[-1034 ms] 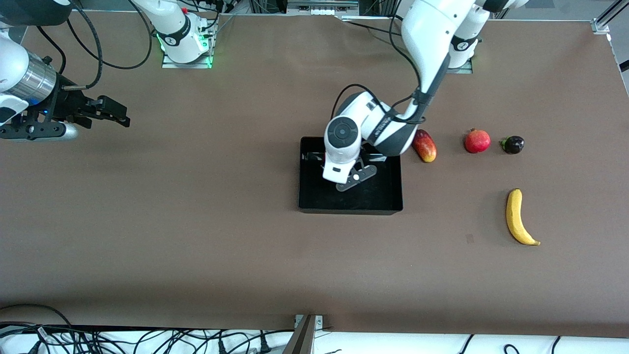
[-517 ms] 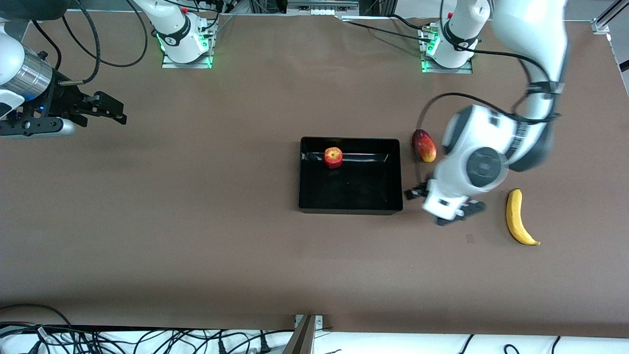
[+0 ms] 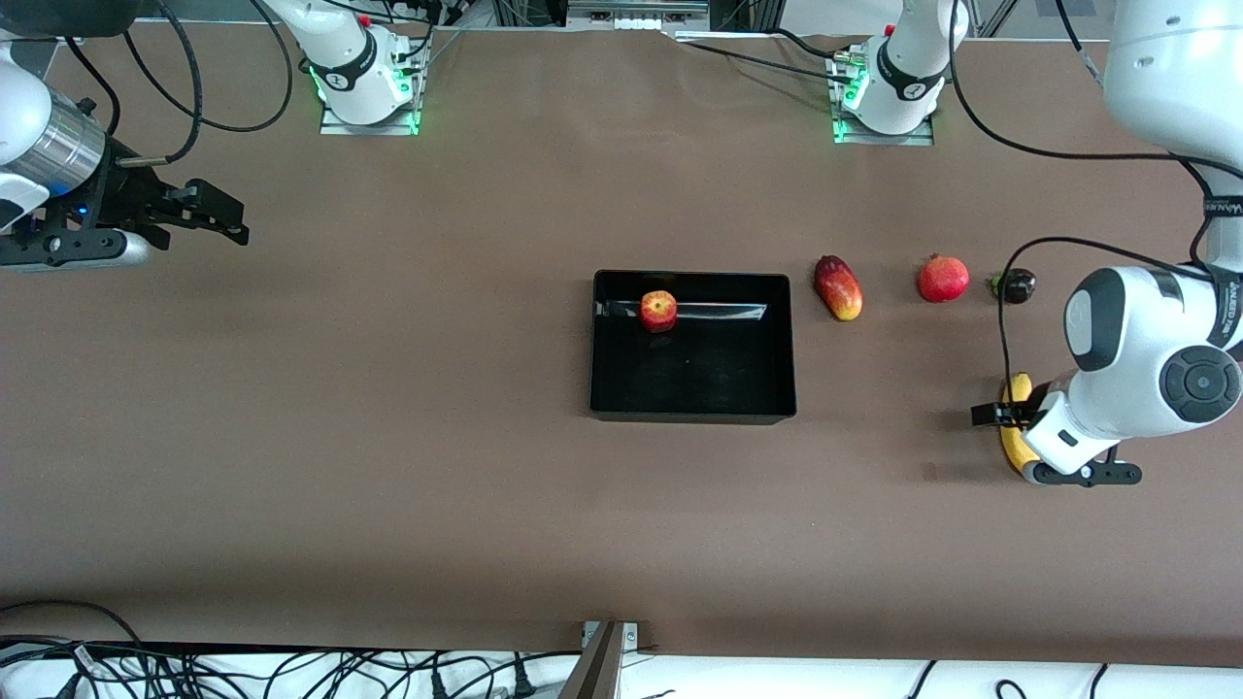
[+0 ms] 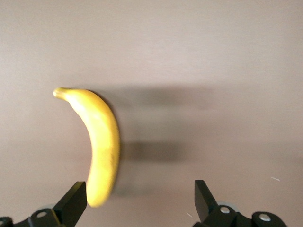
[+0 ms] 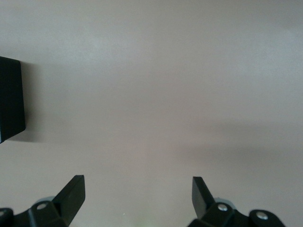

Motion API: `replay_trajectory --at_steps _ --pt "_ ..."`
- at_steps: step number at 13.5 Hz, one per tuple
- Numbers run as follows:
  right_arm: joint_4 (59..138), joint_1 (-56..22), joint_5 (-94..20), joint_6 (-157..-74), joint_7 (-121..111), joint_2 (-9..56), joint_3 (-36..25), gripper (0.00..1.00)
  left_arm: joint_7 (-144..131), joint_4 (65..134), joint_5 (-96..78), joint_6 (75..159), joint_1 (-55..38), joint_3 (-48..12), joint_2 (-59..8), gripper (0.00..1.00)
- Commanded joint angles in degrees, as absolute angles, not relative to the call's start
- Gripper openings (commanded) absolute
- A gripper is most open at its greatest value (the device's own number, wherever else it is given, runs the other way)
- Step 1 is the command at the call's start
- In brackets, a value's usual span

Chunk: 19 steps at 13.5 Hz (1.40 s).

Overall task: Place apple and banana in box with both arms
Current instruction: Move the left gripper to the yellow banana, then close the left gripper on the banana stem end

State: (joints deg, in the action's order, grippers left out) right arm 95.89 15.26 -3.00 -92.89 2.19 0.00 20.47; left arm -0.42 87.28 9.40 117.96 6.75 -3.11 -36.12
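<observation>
The apple [image 3: 658, 311] sits in the box [image 3: 777, 408]; the left gripper [image 3: 1057, 445] hangs over the banana [image 3: 1016, 390].

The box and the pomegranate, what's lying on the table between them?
One fruit: the mango, lying beside the box toward the left arm's end. From the mango to the pomegranate there is only bare table, as the front view shows.
</observation>
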Motion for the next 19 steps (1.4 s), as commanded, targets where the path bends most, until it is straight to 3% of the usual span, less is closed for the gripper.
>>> replay_trajectory --at_steps 1,3,6,8,9,11,13,16,19 --pt "96.5 16.52 -2.81 -93.25 2.37 -0.7 21.62 1.0 0.79 89.11 15.27 126.61 8.43 -4.13 -40.33 1.0" --pt "96.5 16.44 -2.9 -93.16 2.37 -0.62 21.45 1.0 0.97 92.36 17.74 133.83 9.92 -3.78 -41.04 1.0" --pt "96.5 15.12 -2.99 -92.9 2.46 -0.53 20.4 1.0 1.85 92.64 19.95 135.44 11.07 -3.78 -42.18 1.0" --pt "96.5 10.4 -2.99 -92.72 2.46 -0.53 15.41 1.0 1.85 92.55 19.95 135.53 11.07 -3.78 -42.45 1.0" --pt "96.5 8.63 -2.99 -92.64 2.37 -0.53 13.64 1.0 1.85 92.64 19.95 135.53 11.51 -3.78 -42.45 0.83" --pt "96.59 7.04 -2.9 -92.64 2.37 -0.53 12.22 1.0 1.85 93.07 19.95 135.53 12.56 -3.78 -42.89 0.37" --pt "96.59 3.8 -2.9 -92.37 2.37 -0.61 8.72 1.0 2.54 94.91 19.95 138.15 14.75 -3.78 -43.5 0.0" --pt "96.68 1.14 -2.9 -92.29 2.55 -0.62 6.06 1.0 6.42 96.24 19.86 138.35 15.21 -3.87 -42.72 0.0" --pt "96.5 1.14 -2.81 -92.2 2.37 -0.53 6.06 1.0 1.53 96.24 19.69 127.4 11.96 -7.45 -38.51 0.0"
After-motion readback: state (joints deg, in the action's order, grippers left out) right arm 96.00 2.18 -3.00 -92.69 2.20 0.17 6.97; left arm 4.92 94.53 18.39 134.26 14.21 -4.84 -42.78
